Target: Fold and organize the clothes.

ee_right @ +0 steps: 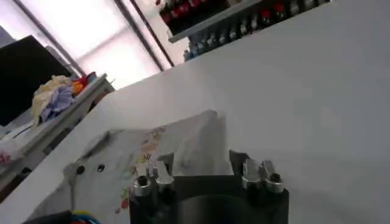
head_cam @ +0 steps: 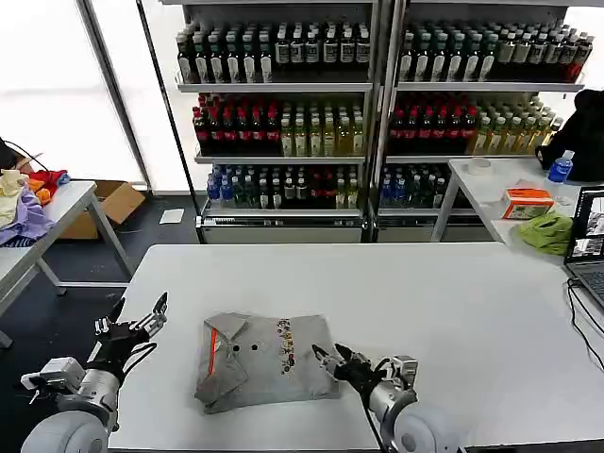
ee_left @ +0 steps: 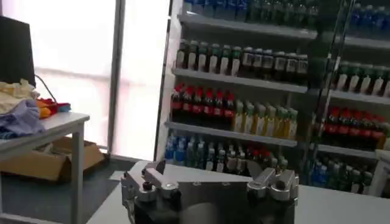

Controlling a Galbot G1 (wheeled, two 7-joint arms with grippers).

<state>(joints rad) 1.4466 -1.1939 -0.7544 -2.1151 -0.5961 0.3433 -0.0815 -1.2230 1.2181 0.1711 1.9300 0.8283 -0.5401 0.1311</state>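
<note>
The left claw (head_cam: pixel 140 315) stands at the lower left of the head view, just past the left edge of the white bench (head_cam: pixel 444 311), its dark fingers spread wide apart and holding nothing, clear of the cloth. The right claw (head_cam: pixel 332 358) sits low in the middle of the frame at the right edge of the light grey short-sleeved shirt (head_cam: pixel 264 359), its black fingers parted a little with their tips at or just over the shirt's edge; whether they touch the fabric cannot be told. In the right wrist view the claw's body fills the bottom and the shirt (ee_right: pixel 164 152) lies just ahead of it. The shirt lies roughly folded into a compact shape in the lower middle of the head view, near the front edge of the bench, with an orange strip (head_cam: pixel 213 347) at the collar on its left part, two small dark buttons beside it and a narrow multicolour print (head_cam: pixel 284 343) running down its right part; its lower left corner is bunched and uneven. Behind the bench, across the top of the frame, metal shelves (head_cam: pixel 283 113) carry rows of bottled drinks. At the upper left a side table holds a purple, yellow and red garment heap (head_cam: pixel 26 203), and at the right a second table carries a lime-green cloth (head_cam: pixel 549 231).
</note>
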